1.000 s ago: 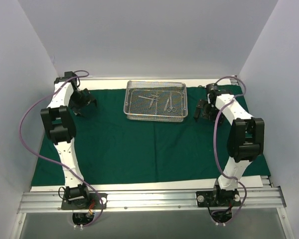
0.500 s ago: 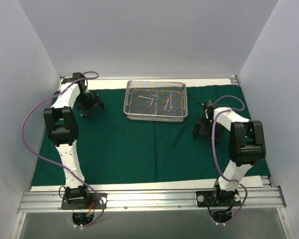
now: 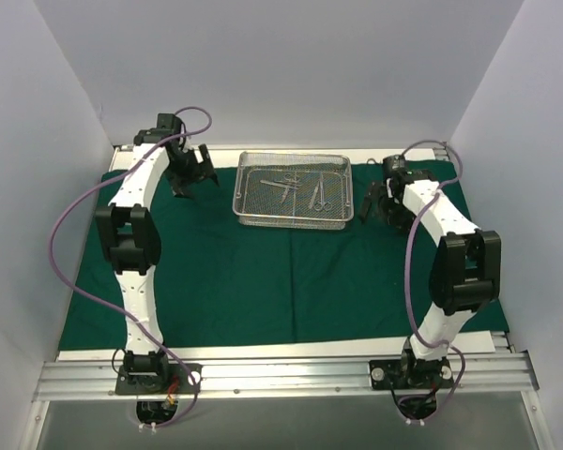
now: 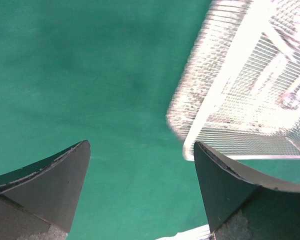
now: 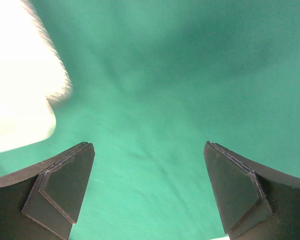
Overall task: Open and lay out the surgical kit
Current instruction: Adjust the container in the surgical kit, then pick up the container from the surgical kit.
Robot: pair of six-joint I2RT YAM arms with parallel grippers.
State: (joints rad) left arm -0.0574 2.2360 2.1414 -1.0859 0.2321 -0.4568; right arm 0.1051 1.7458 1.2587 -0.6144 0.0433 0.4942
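The surgical kit's dark green cloth [image 3: 263, 272] lies spread flat over the table. On its far middle stands the silver wire-mesh tray [image 3: 293, 191], with several slim metal instruments [image 3: 300, 187] inside. My left gripper [image 3: 195, 178] hovers open just left of the tray. In the left wrist view its gripper [image 4: 140, 144] has only cloth [image 4: 90, 75] between the fingers, and the tray's corner [image 4: 230, 95] is at the upper right. My right gripper [image 3: 371, 204] hangs open just right of the tray. The right wrist view shows its gripper [image 5: 149, 145] over bare cloth [image 5: 180, 90], with the tray [image 5: 20, 100] a bright blur at the left.
White enclosure walls close in the left, right and far sides. A strip of white table [image 3: 263, 349] shows beyond the cloth's near edge, before the aluminium rail [image 3: 281, 375] with the arm bases. Purple cables loop from both arms.
The left gripper has swung from the far-left cloth towards the tray's left side. The right gripper dipped nearer, then came back up beside the tray's right end. Both stayed open.
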